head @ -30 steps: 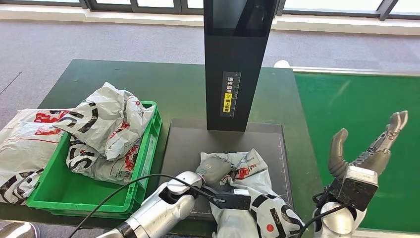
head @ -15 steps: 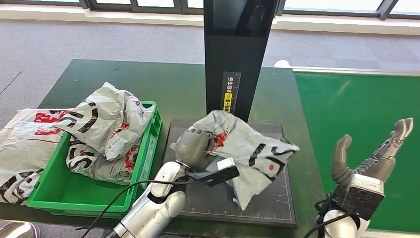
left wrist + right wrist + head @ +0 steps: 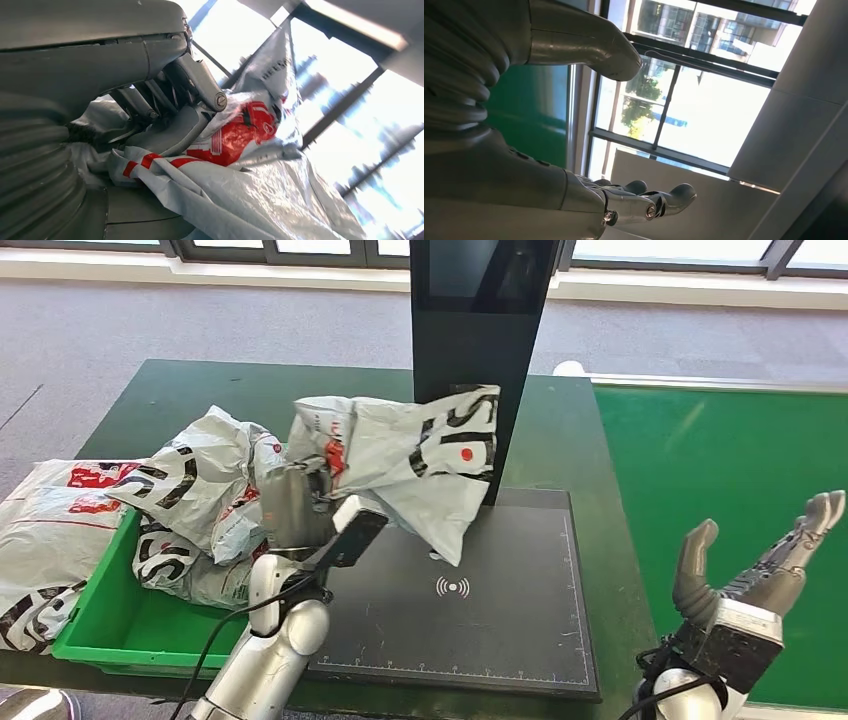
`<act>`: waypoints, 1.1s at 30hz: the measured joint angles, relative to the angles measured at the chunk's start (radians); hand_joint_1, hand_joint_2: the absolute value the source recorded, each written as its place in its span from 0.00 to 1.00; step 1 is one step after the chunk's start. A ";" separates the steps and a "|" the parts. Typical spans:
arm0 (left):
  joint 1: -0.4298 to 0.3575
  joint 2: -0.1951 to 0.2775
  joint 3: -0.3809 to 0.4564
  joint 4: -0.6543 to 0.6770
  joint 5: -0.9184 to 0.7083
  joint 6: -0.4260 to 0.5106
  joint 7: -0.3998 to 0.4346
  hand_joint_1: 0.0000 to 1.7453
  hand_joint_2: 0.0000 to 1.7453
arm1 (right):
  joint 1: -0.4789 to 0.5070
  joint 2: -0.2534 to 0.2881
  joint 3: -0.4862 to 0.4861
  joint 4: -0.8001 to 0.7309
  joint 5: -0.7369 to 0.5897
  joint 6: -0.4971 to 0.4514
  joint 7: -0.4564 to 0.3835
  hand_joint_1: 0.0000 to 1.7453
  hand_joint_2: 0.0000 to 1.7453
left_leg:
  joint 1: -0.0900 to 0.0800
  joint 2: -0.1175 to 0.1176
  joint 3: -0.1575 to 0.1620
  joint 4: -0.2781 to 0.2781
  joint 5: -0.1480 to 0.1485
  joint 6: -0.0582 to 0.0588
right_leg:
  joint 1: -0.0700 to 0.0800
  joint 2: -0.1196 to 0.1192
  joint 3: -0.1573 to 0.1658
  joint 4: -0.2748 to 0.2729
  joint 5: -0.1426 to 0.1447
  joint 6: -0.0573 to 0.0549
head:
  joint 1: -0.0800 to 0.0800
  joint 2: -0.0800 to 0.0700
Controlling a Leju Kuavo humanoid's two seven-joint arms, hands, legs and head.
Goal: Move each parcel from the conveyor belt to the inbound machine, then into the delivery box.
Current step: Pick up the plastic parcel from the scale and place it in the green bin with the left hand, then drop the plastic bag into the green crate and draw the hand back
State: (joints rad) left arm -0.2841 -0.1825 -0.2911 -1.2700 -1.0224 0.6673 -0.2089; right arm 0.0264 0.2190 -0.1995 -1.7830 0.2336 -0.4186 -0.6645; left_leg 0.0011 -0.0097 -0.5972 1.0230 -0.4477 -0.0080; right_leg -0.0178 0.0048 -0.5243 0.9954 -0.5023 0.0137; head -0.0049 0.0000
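My left hand (image 3: 293, 508) grips a grey plastic parcel (image 3: 410, 455) with black and red print and holds it in the air between the black scanner pad (image 3: 470, 620) and the green delivery box (image 3: 150, 615). In the left wrist view the fingers (image 3: 187, 100) close on the crumpled parcel (image 3: 240, 175) near its red print. My right hand (image 3: 750, 575) is raised at the lower right beside the green conveyor belt (image 3: 720, 490), fingers spread with nothing in them. The right wrist view shows the thumb (image 3: 584, 45) and fingers (image 3: 649, 202) apart against windows.
The delivery box holds two grey parcels (image 3: 215, 500). More parcels (image 3: 50, 530) lie on the dark green table left of the box. The scanner's black column (image 3: 475, 360) stands upright behind the pad.
My left hand has lifted the parcel off the scanner pad and carried it up and left toward the green box. The right hand has barely moved.
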 joint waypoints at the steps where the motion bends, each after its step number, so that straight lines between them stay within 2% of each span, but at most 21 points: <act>1: 0.009 0.000 0.040 -0.023 0.007 0.015 -0.005 1.00 1.00 | 0.010 0.000 0.000 -0.007 -0.001 -0.002 0.000 0.00 1.00 | 0.000 0.000 0.000 0.000 0.000 0.000 | 0.000 0.000 0.000 0.000 0.000 0.000 | 0.000 0.000; 6: 0.050 -0.028 0.270 -0.106 0.060 0.031 -0.107 1.00 1.00 | 0.053 0.003 -0.001 -0.040 -0.011 0.001 -0.002 0.00 1.00 | 0.000 0.000 0.000 0.000 0.000 0.000 | 0.000 0.000 -0.001 0.000 -0.001 -0.001 | 0.000 0.000; 11: 0.073 -0.053 0.377 -0.144 0.068 0.032 -0.125 1.00 1.00 | 0.064 0.004 -0.001 -0.055 -0.015 0.003 -0.003 0.00 1.00 | 0.000 0.000 0.000 0.000 0.000 0.000 | 0.000 0.000 -0.001 0.000 -0.001 0.000 | 0.000 0.000; 21: 0.080 -0.070 0.428 -0.166 0.069 0.032 -0.127 1.00 1.00 | 0.068 0.005 -0.001 -0.060 -0.015 0.003 -0.003 0.00 1.00 | 0.000 0.000 0.000 0.000 0.000 0.000 | 0.000 0.000 0.000 0.000 0.000 0.000 | 0.000 0.000; 33: 0.084 -0.072 0.434 -0.170 0.069 0.032 -0.128 1.00 1.00 | 0.068 0.005 -0.001 -0.062 -0.015 0.003 -0.003 0.00 1.00 | 0.000 0.000 0.000 0.000 0.000 0.000 | 0.000 0.000 0.000 0.000 0.000 0.000 | 0.000 0.000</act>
State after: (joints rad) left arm -0.2002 -0.2548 0.1424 -1.4401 -0.9537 0.6996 -0.3372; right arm 0.0947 0.2239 -0.2003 -1.8448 0.2186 -0.4158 -0.6672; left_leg 0.0012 -0.0098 -0.5974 1.0231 -0.4478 -0.0080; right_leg -0.0179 0.0049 -0.5247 0.9952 -0.5026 0.0133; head -0.0050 -0.0001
